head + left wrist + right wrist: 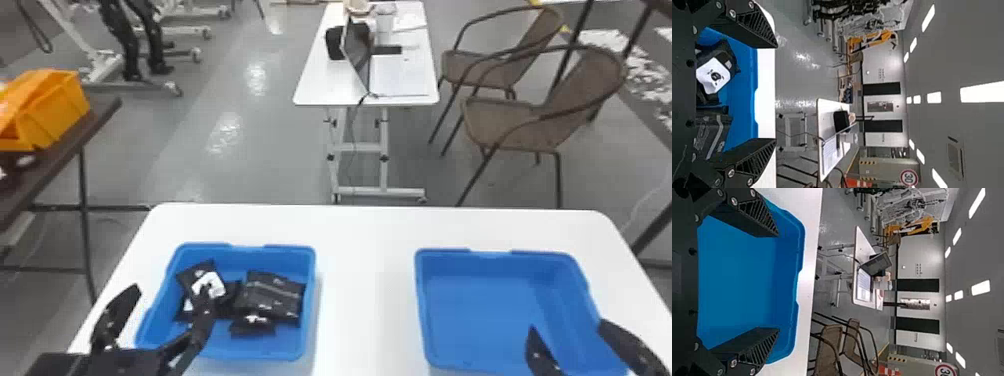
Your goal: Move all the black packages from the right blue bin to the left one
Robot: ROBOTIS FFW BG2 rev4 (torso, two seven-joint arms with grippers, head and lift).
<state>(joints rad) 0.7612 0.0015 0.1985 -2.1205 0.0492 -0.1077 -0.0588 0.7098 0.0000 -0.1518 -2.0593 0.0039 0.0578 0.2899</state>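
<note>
On a white desk (365,280), the left black two-fingered pincer (170,289) is at the near left corner of a blue plastic bin (310,300), fingers wide apart. Inside lie overlapping glossy black packages (272,295), one with a white patch. Farther right, the right black pincer (567,326), also spread, is over a second blue plastic bin (480,315).
</note>
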